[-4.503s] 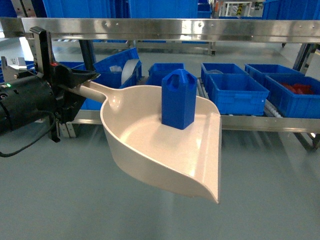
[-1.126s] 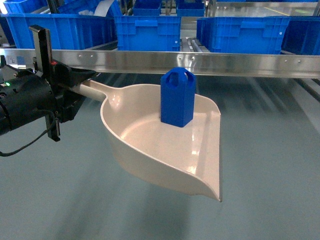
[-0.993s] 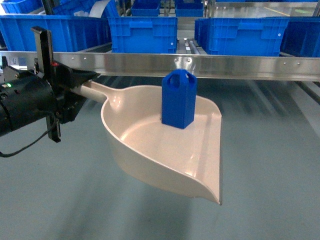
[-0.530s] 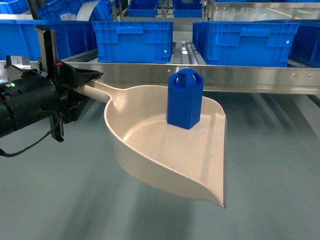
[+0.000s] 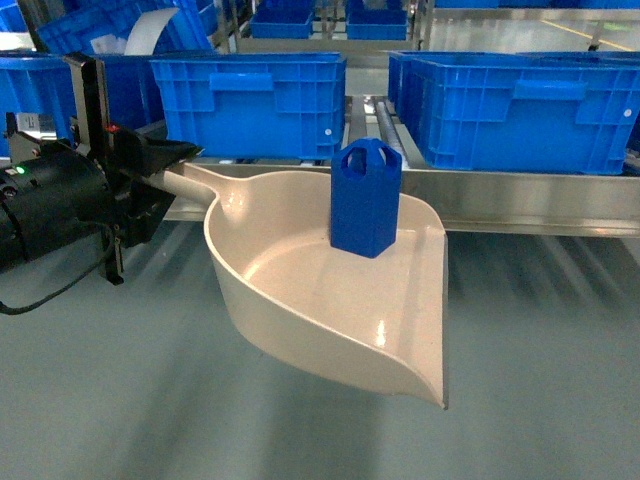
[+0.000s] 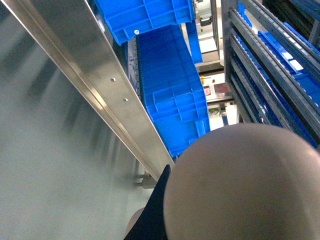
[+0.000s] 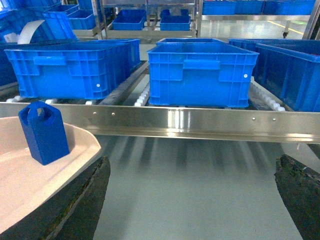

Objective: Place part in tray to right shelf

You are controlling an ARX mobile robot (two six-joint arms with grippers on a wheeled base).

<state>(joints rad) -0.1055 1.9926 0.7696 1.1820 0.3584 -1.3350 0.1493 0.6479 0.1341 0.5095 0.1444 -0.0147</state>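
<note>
- The part (image 5: 366,197) stands upright in the tray (image 5: 300,290), back near the far rim, with its loop handle on top.
- The left tool (image 5: 150,165) is clamped on the tray's long handle, and the scoop hangs in the air over the floor.
- The right tool (image 7: 192,200) has its 2 dark fingers (image 7: 82,200) spread wide apart, holding nothing.
- The key relation: the right shelf (image 5: 500,195) sits straight ahead, beyond the tray's far rim, with its rail roughly level with the part's base.
- There are 2 blue crates (image 5: 250,105) on the rollers, and the gap between them lines up with the part.
- My guess is the right arm is better placed to lift the part onto the shelf.
</note>
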